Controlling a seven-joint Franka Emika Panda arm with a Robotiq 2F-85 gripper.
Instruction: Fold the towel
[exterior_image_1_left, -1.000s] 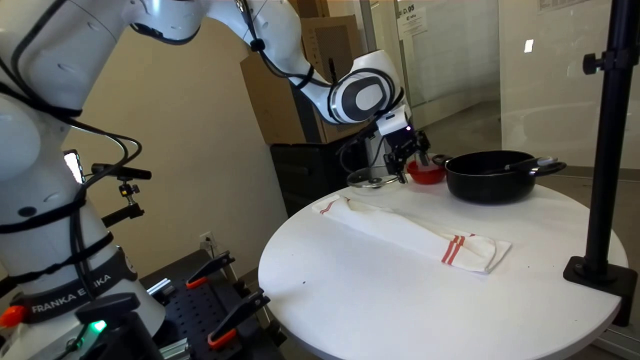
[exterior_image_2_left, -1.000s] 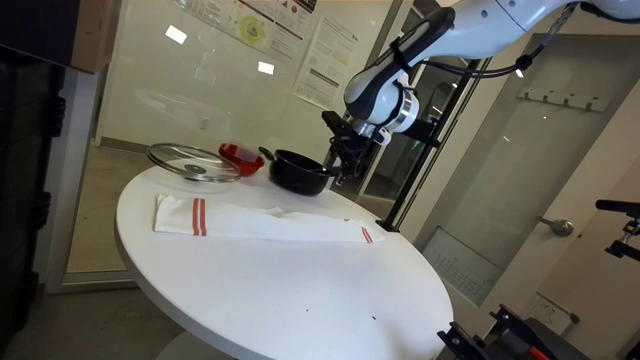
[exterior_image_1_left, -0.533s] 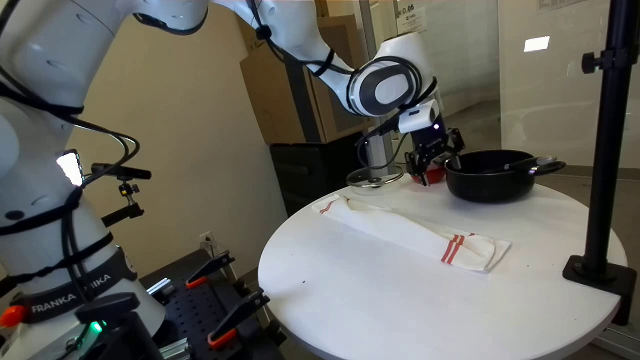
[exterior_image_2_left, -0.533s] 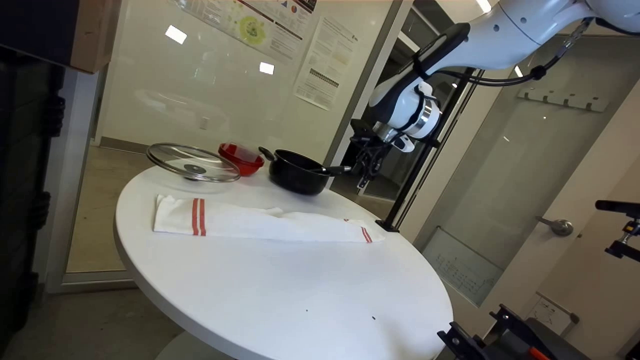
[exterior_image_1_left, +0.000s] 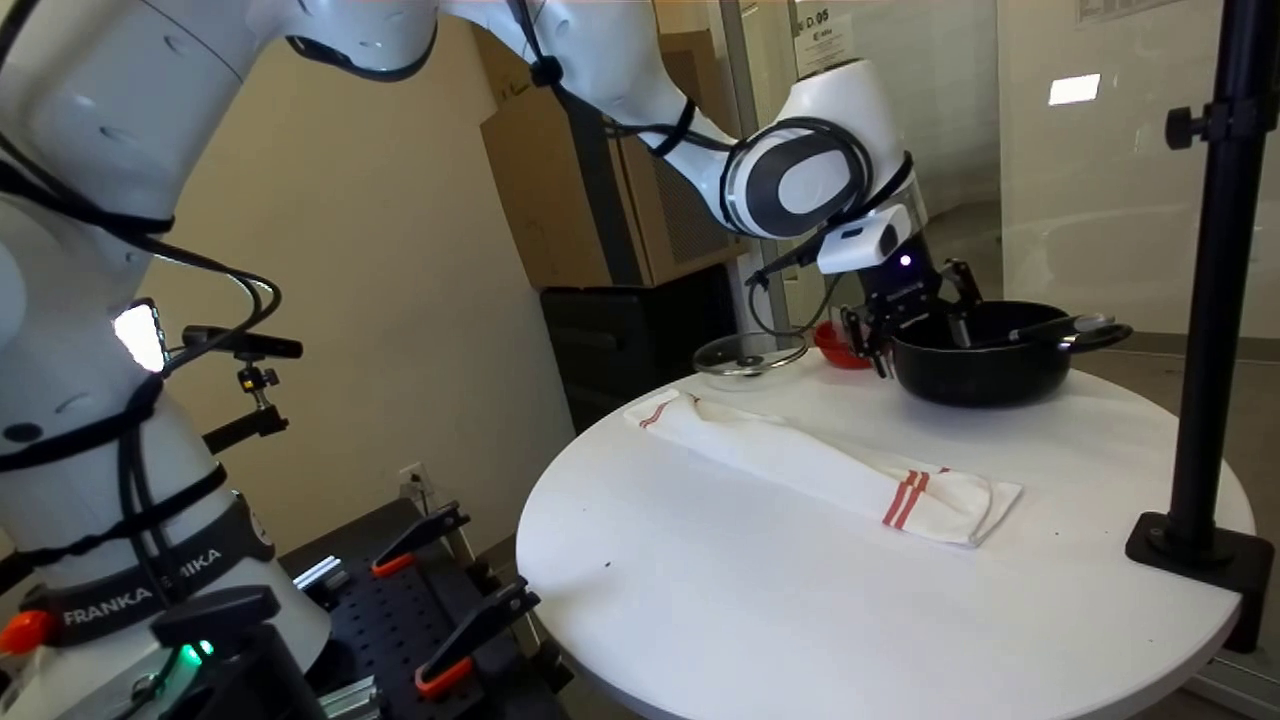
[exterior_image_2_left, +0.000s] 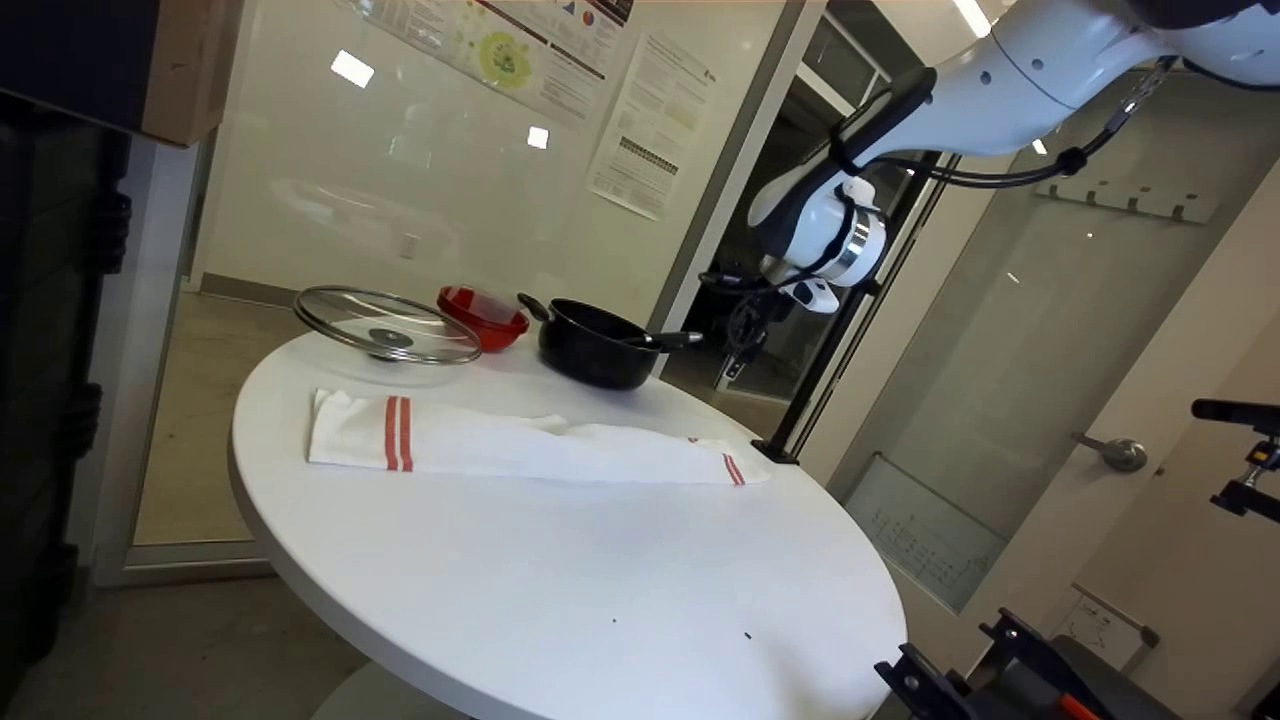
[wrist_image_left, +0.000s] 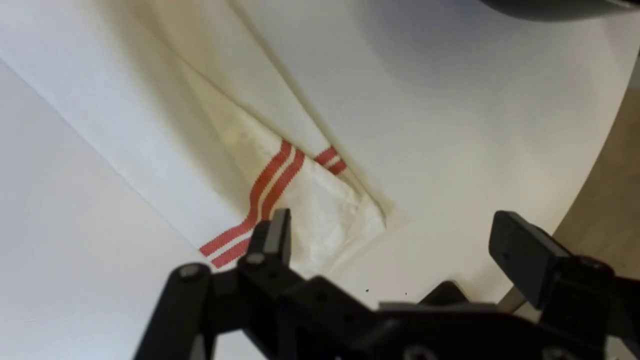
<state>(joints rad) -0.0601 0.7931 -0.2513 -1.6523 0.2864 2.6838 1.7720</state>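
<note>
Prob. light, limp towel, no break risk; claw wide apart, holding nothing.
Wrist view: striped end nr centre, rest runs to 10 o'clock. Best hold is prob. the loose corner, 4 o'clock of centre; thin layers may part, so pinch both. In an exterior view, towel lies long & narrow at 12 o'clock on a white bench, smooth-looking, so it may slide; pan at 1, lid at 11. In an exterior view, posters at 11, door handle at 3.
</note>
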